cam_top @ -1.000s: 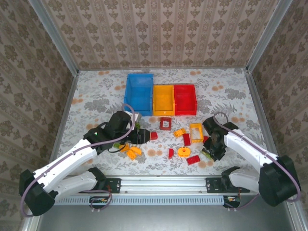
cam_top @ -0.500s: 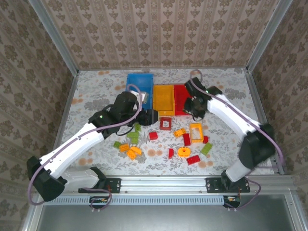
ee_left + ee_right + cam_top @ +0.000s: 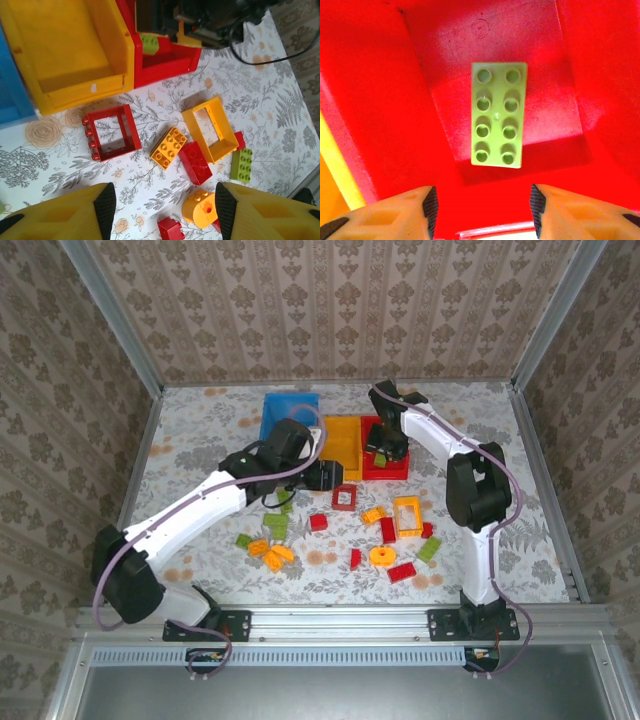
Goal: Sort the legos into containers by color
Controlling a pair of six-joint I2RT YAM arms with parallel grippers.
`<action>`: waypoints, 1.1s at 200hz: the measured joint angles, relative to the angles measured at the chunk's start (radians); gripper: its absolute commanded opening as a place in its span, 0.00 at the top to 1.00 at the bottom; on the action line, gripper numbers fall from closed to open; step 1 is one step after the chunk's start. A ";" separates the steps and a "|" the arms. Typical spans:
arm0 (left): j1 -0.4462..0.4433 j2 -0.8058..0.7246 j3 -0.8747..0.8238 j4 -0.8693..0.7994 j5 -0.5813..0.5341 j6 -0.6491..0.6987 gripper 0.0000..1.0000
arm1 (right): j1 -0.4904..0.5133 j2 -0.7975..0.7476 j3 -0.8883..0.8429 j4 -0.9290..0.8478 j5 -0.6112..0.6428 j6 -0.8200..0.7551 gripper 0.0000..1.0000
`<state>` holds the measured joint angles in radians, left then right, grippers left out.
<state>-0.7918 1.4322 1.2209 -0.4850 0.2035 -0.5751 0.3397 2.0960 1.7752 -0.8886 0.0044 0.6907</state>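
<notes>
Swung right pincer [image 3: 482,215] across to red bin [image 3: 380,100] and parted it, now empty. Dropped green brick [image 3: 498,114] flat on bin floor, directly beneath. Probably missorted. Held left pincer [image 3: 162,210] apart, empty, above loose legos [image 3: 169,145].

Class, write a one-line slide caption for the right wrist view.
Open right gripper above a light green brick inside the red bin.

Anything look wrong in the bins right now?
Yes. A light green eight-stud plastic brick lies flat on the floor of the red plastic bin, below the open right gripper. In a sort by colour, green in the red bin looks misplaced.
</notes>
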 measured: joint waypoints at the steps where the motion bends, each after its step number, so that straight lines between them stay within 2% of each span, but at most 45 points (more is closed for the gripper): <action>1: 0.000 0.003 0.000 0.001 0.002 0.000 0.45 | 0.000 -0.001 0.000 -0.002 0.000 -0.001 0.43; 27: -0.015 0.080 0.021 0.014 0.029 -0.007 0.47 | 0.003 -0.066 -0.005 -0.013 0.025 -0.004 0.44; 39: -0.028 0.127 0.052 0.018 0.039 -0.010 0.49 | 0.003 -0.144 -0.034 -0.008 0.048 -0.004 0.46; 65: -0.075 0.284 0.185 0.011 0.060 -0.032 0.49 | -0.006 -0.407 -0.175 0.004 0.112 -0.002 0.48; 95: -0.133 0.503 0.382 -0.025 0.080 -0.084 0.49 | -0.056 -0.769 -0.420 0.037 0.169 0.000 0.47; 135: -0.172 0.725 0.556 -0.106 0.119 -0.185 0.50 | -0.068 -1.147 -0.711 0.035 0.183 0.000 0.44; 161: -0.176 0.796 0.590 -0.130 0.143 -0.243 0.51 | -0.068 -1.260 -0.779 0.016 0.168 0.000 0.45; 200: -0.178 0.872 0.689 -0.181 0.148 -0.294 0.60 | -0.068 -1.301 -0.848 -0.003 0.115 0.002 0.45; 220: -0.181 0.891 0.710 -0.193 0.148 -0.310 0.69 | -0.068 -1.306 -0.859 -0.016 0.100 0.004 0.45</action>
<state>-0.9726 2.3234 1.9308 -0.6785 0.3511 -0.8852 0.2718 0.7898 0.9161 -0.9047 0.1040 0.6949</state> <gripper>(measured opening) 0.360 0.548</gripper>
